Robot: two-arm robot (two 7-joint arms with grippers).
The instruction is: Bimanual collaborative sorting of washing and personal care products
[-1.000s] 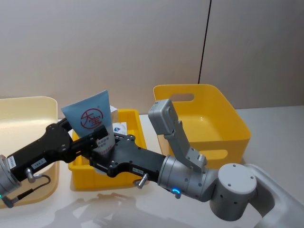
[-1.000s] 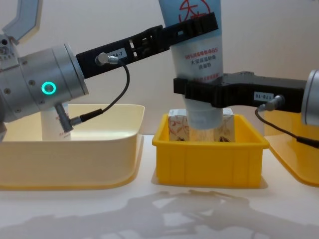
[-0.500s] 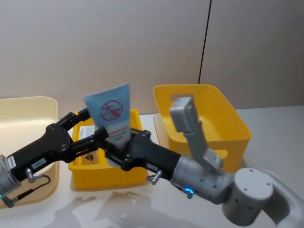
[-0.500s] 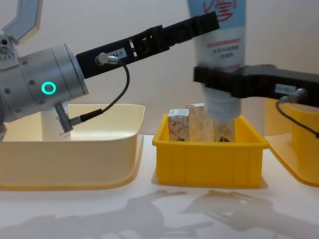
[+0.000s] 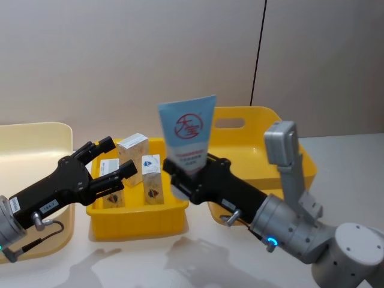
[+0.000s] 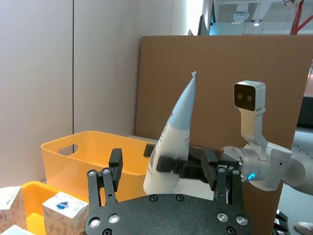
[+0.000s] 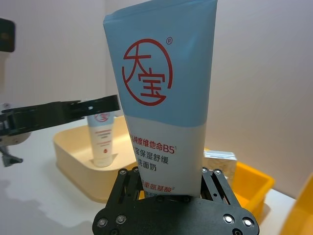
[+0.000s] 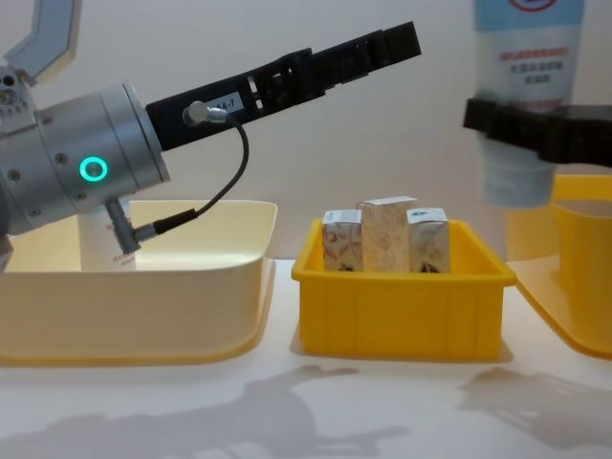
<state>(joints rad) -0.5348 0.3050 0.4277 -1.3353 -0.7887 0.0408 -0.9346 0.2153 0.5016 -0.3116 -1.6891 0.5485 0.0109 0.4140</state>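
A tall light-blue tube with a red logo stands upright in my right gripper, which is shut on its lower part. The tube hangs above the near-left rim of the large yellow bin. The right wrist view shows the tube close up between the fingers. My left gripper is open and holds nothing above the small yellow bin. Three white cartons stand in that bin. Seen from the left wrist, the tube is edge-on beyond the open fingers.
A pale cream bin sits on the left, and a white tube with red print stands in it. The left arm reaches over this bin. White table lies in front of the bins.
My left gripper let go of the tube and stayed where it was. My right gripper carried the tube up and to the right, from above the small bin toward the large yellow bin.
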